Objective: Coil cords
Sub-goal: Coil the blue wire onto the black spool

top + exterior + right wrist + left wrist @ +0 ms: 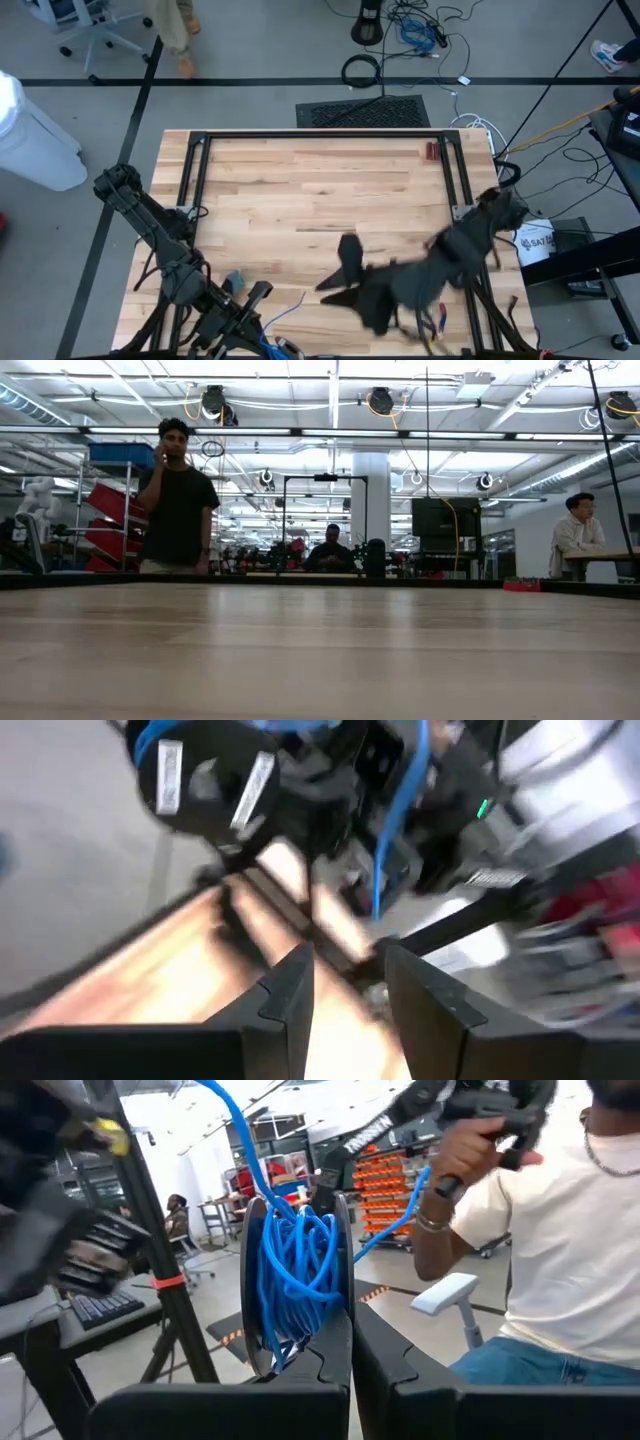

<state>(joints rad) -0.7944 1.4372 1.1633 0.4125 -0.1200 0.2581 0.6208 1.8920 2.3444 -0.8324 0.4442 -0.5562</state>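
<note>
While clamped, left tool [350, 1345] grips blue cord [300, 1270] | label "SAZA" [540, 241]

Two bits of lettering offer themselves: print on a black robot arm in the left wrist view, and dark print on a flat white sheet or bag beside the table's right edge in the high view, starting "SAZ", with the rest cut off. Pale labels on a dark round part [208, 782] in the right wrist view are too blurred to read.
</note>
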